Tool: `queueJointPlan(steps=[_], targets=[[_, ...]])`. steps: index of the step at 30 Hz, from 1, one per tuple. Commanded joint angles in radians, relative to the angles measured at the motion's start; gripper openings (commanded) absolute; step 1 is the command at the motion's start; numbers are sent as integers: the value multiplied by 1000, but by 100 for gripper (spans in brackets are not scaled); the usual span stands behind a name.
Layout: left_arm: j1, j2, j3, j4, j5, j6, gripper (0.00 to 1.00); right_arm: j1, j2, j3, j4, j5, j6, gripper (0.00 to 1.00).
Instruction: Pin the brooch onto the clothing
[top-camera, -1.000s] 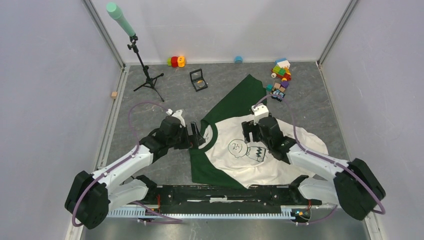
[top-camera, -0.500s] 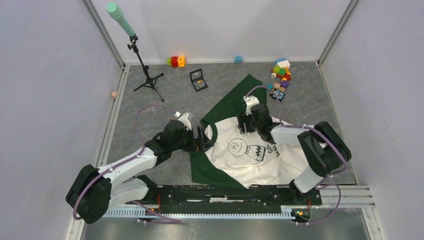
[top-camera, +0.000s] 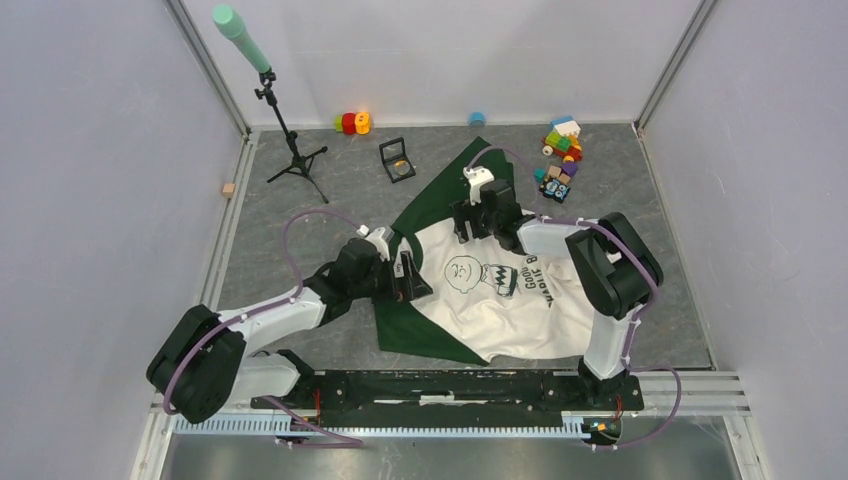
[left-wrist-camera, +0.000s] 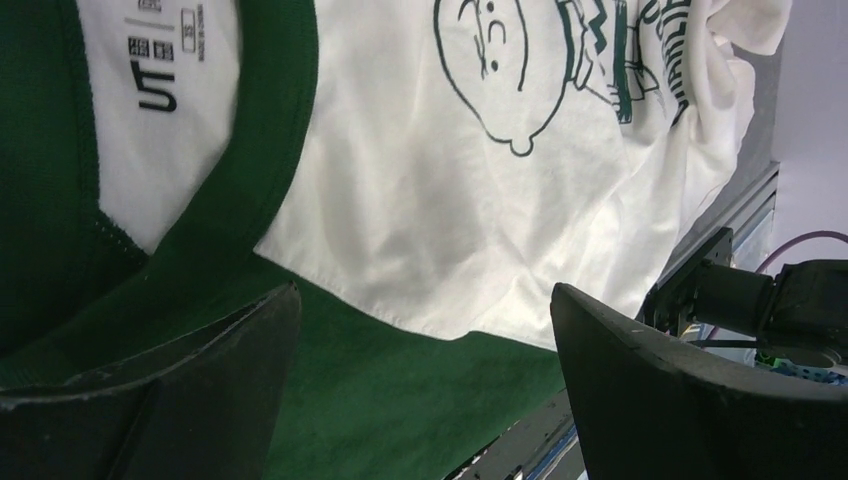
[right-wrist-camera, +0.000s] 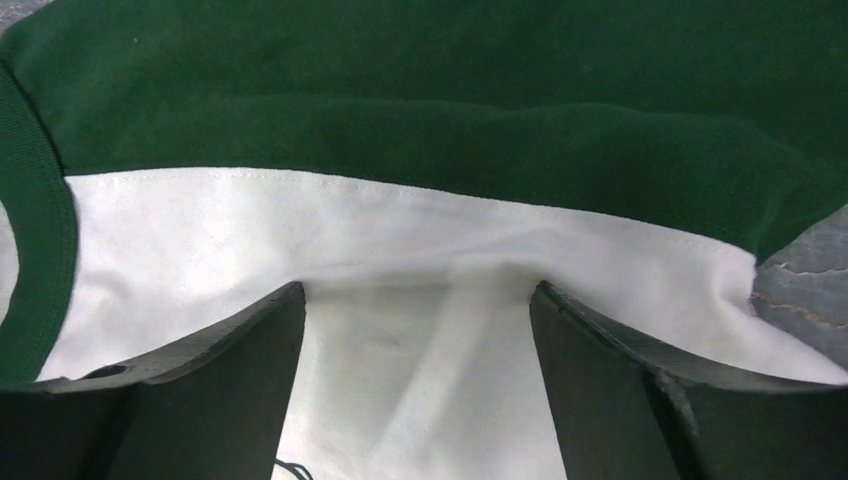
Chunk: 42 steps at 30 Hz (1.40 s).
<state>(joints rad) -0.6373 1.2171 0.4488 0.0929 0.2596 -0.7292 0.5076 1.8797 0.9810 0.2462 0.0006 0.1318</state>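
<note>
The clothing (top-camera: 500, 312), a cream T-shirt with green sleeves and a cartoon boy print, lies crumpled mid-table. My left gripper (top-camera: 412, 278) is open at the shirt's collar, its jaws spread over the green sleeve and white chest (left-wrist-camera: 400, 200), holding nothing (left-wrist-camera: 425, 295). My right gripper (top-camera: 468, 228) is open, its fingertips (right-wrist-camera: 290, 300) resting on the white cloth (right-wrist-camera: 400, 215) just below the far green sleeve seam. A small open black box (top-camera: 397, 160) lies beyond the shirt with a small round dull thing in it, perhaps the brooch; it is too small to tell.
A tripod (top-camera: 292, 152) with a green-tipped pole stands at the far left. Coloured toy blocks (top-camera: 560, 155) lie at the far right, red and yellow toys (top-camera: 352, 122) and a blue cap (top-camera: 477, 118) by the back wall. A small wooden cube (top-camera: 229, 188) lies at the left wall.
The right arm swung farther back and slightly left, to the shoulder seam. The shirt shifted and turned with it. The left gripper moved right onto the collar.
</note>
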Motion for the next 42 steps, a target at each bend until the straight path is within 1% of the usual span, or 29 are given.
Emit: queueJointPlan(steps=[1, 4, 5, 7, 9, 11, 15, 17, 21, 24, 26, 28, 30, 31, 32, 33, 34, 38, 40, 42], targets=[[-4, 47, 81, 76, -6, 34, 100, -3, -74, 91, -111, -19, -50, 92], [-4, 102, 109, 79, 13, 29, 100, -11, -217, 73, -188, 62, -53, 98], [-6, 113, 109, 88, 14, 27, 100, -19, -264, 53, -218, 91, -45, 98], [-7, 127, 100, 109, 15, 22, 100, -54, -379, -13, -283, 149, -6, 98], [-14, 132, 90, 128, 13, 26, 100, -119, -482, -109, -338, 181, 37, 98], [-20, 134, 83, 143, 5, 33, 100, -205, -578, -204, -379, 179, 74, 98], [-37, 152, 81, 195, -16, 41, 100, -343, -771, -345, -459, 186, 69, 98], [-42, 171, 92, 214, -14, 37, 100, -367, -848, -379, -504, 184, 70, 98], [-42, 206, 106, 234, 0, 34, 100, -368, -954, -440, -542, 135, 129, 98], [-42, 219, 102, 249, 0, 49, 100, -368, -983, -486, -526, 114, 164, 93], [-42, 238, 102, 270, -12, 62, 100, -368, -973, -515, -493, 112, 163, 87], [-42, 262, 105, 291, -23, 68, 100, -369, -939, -518, -471, 95, 160, 79], [-41, 295, 102, 318, -33, 68, 100, -368, -904, -523, -456, 103, 153, 66], [-41, 308, 103, 319, -43, 68, 100, -368, -894, -525, -453, 123, 148, 55], [-41, 319, 102, 312, -55, 68, 100, -368, -886, -524, -459, 153, 142, 46], [-39, 325, 99, 298, -76, 63, 100, -368, -887, -520, -472, 209, 133, 37], [-38, 326, 92, 285, -95, 56, 100, -368, -892, -512, -487, 277, 123, 31], [-35, 314, 54, 266, -145, 48, 100, -368, -936, -496, -486, 543, 74, 18], [-32, 311, 43, 242, -165, 47, 100, -368, -928, -492, -461, 668, 43, 11], [-29, 306, 32, 215, -183, 47, 100, -372, -890, -482, -449, 800, 46, 5]])
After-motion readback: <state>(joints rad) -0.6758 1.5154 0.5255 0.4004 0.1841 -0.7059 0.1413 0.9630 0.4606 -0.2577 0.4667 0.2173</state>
